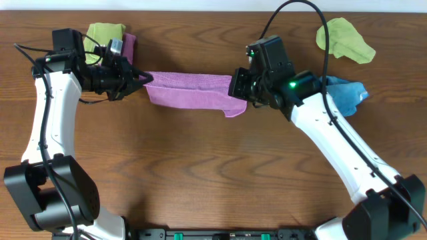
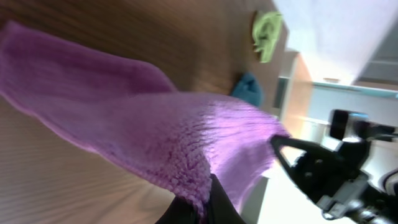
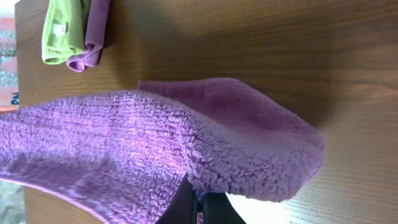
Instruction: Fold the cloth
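The lilac towel (image 1: 190,90) is stretched between the two arms over the wooden table (image 1: 200,167), a little toward 12 o'clock from its middle. The left gripper (image 1: 143,79) is clamped tight on the towel's 9 o'clock end. The right gripper (image 1: 238,87) is pinched closed on its 3 o'clock end (a corner droops there toward 6 o'clock). A blue cloth (image 1: 350,93) lies farther out at 3 o'clock.

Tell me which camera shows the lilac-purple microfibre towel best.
The overhead view: it shows the whole lilac-purple microfibre towel stretched between the left gripper and right gripper, both shut on its ends. Each wrist view shows only a close, partly blurred end of it pinched at its own fingers.
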`<state>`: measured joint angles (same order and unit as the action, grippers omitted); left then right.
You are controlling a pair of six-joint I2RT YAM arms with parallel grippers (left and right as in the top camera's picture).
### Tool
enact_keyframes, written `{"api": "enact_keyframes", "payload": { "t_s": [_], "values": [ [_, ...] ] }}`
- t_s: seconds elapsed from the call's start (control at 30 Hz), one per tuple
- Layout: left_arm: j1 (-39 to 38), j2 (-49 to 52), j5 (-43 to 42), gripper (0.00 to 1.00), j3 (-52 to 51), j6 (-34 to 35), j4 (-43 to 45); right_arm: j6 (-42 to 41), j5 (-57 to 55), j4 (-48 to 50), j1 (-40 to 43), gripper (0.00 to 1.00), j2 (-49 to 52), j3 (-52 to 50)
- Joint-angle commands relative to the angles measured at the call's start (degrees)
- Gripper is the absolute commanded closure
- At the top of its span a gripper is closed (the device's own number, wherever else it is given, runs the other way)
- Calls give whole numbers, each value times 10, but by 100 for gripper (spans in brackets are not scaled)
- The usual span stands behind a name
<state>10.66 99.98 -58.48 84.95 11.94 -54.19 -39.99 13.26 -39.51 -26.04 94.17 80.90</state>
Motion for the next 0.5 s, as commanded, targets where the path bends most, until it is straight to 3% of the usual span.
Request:
{"api": "enact_keyframes", "payload": {
  "t_s": [0.0, 0.27, 0.33, 0.47],
  "values": [
    [6, 3, 48, 94, 3, -47, 7, 29, -30, 13, 11, 98, 2, -3],
    [-5, 4, 31, 94, 7, 65, 233, 56, -7, 176, 63, 98, 27, -2],
    [-5, 3, 12, 94, 20, 54, 212, 66, 25, 156, 74, 98, 27, 9],
    [-5, -3, 20, 94, 37, -68, 40, 104, 48, 35, 71, 98, 22, 28]
  ]
}}
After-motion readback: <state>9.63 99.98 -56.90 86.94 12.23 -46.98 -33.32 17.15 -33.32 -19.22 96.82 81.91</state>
